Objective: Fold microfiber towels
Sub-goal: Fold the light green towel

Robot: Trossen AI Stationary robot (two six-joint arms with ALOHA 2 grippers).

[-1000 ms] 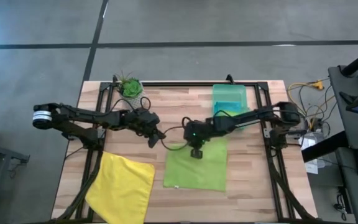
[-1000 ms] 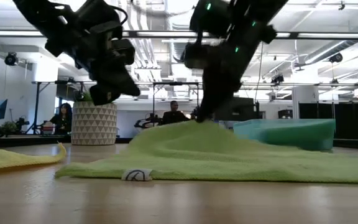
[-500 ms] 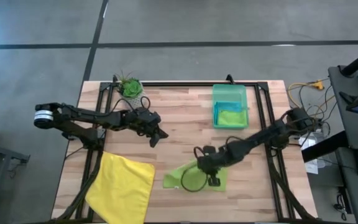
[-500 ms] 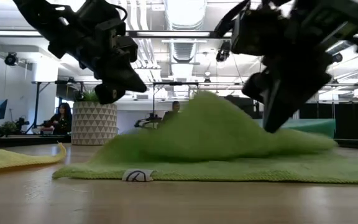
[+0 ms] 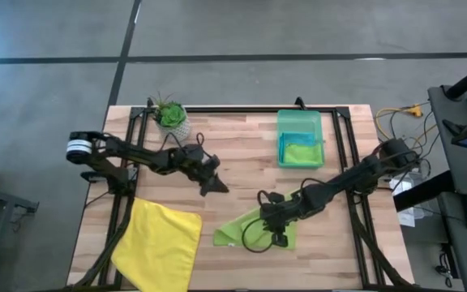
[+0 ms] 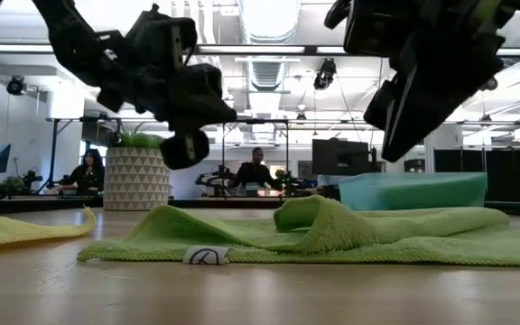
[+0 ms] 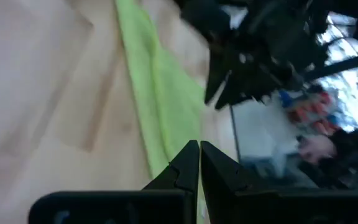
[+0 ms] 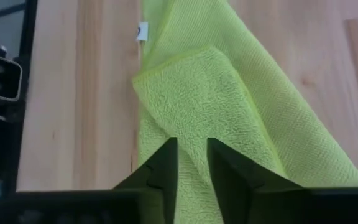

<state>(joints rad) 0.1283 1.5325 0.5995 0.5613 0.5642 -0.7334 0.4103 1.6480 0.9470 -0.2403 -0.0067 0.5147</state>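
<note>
A lime green microfiber towel (image 5: 254,227) lies on the table near its front edge, folded over on itself in a skewed shape. Its upper layer's corner (image 8: 143,76) rests on the lower layer, and a white tag (image 6: 204,255) lies at the near hem. My right gripper (image 5: 277,234) hangs just above the towel (image 8: 229,106), open, with its fingers clear of the cloth in the low view (image 6: 395,149). My left gripper (image 5: 216,188) is shut and hovers above bare wood to the towel's left (image 6: 184,152). A yellow towel (image 5: 160,243) lies flat at the front left.
A translucent green bin (image 5: 299,122) at the back right holds another lime green towel (image 5: 302,152). A potted plant (image 5: 171,115) stands at the back left. Black frame rails (image 5: 128,162) run along both sides. People sit in the room beyond (image 6: 87,171).
My right gripper carried the lime towel's far edge toward the near edge, folding the cloth over itself, then let go. The raised hump has dropped onto the lower layer. My left gripper moved slightly right and down, tipping downward.
</note>
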